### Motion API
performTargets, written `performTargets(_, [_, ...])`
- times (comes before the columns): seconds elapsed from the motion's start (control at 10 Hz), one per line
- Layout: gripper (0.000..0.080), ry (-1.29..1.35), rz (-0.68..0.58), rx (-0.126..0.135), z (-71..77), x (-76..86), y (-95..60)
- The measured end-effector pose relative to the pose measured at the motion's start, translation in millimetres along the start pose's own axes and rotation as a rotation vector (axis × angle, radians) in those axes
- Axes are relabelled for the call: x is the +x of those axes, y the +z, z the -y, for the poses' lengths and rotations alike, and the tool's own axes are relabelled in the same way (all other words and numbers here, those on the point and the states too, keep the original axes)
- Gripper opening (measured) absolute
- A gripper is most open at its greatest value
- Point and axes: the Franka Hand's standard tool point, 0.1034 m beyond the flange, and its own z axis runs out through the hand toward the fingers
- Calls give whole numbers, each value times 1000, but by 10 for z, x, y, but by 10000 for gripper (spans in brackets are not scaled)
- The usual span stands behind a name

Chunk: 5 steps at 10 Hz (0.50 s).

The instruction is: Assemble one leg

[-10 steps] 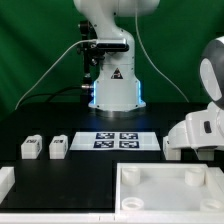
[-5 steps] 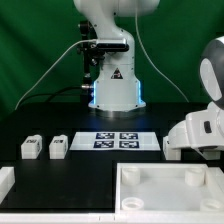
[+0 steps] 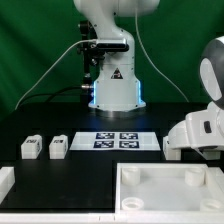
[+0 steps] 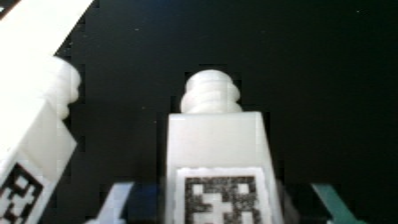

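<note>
So at this point your end effector was partly closed, clamped on the leg in the wrist view. The leg sat centred between the fingers with its tag facing the camera and its ribbed peg end pointing away. My read is that you'd lined up to straddle it and closed on the flat sides, which makes sense since the block body gives the pads something square to bite on and leaves the peg free to go into a socket. A neighbouring leg lay just beside it, close enough that I'd worry about a finger clipping it on the way up. The fingers were just over the desk. In the exterior view the arm was bent low over the desk on the exterior view's right, and the end effector was in view, with the end of the leg you were after showing below it. One spare leg and its twin stood well apart from all that on the exterior view's left. The marker board lay in the middle, and the big panel waited up front, sockets empty, so no leg was fitted.
</note>
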Motion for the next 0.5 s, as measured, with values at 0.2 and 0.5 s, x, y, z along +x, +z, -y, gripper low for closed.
performTargets(0.2, [287,-49,-25,9,-283,-216,-514])
performTargets(0.5, [288,-36,-134,1,-396,-574,-886])
